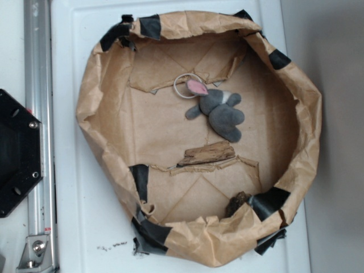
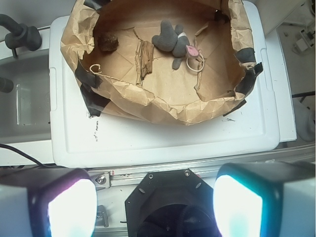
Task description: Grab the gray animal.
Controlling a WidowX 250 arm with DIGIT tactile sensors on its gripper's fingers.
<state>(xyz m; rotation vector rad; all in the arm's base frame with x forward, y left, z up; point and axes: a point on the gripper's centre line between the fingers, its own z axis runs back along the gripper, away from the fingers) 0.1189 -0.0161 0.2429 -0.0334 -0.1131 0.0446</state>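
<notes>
One white tabletop (image 1: pixel 74 216) carries everything here, and on it sits a wide ring-shaped basin of crumpled brown paper (image 1: pixel 310 119), its rim patched at intervals with strips of black tape (image 1: pixel 151 25). A silver rail (image 1: pixel 38 114) runs along the table's edge, with the black hexagonal robot base (image 1: pixel 14 153) just beside it. In the wrist view the gripper (image 2: pixel 155 205) hangs well apart from the basin, above the base and the rail; its two fingers (image 2: pixel 237 202) fill the lower corners of the picture, glowing pale, and the jaws stand wide apart with nothing between them. Inside the basin, toward the middle of the floor, the gray animal (image 1: pixel 220 111) lies on its side, its pink-lined ear (image 1: pixel 197 87) pointing toward the far wall and a pale band showing at the neck. A flat brown bark piece (image 1: pixel 207 153) lies just beside it, not touching. A smaller dark lump of wood (image 1: pixel 237 203) rests against the basin wall. A thin pale loop (image 1: pixel 183 86), like a rubber band, lies at the ear.
</notes>
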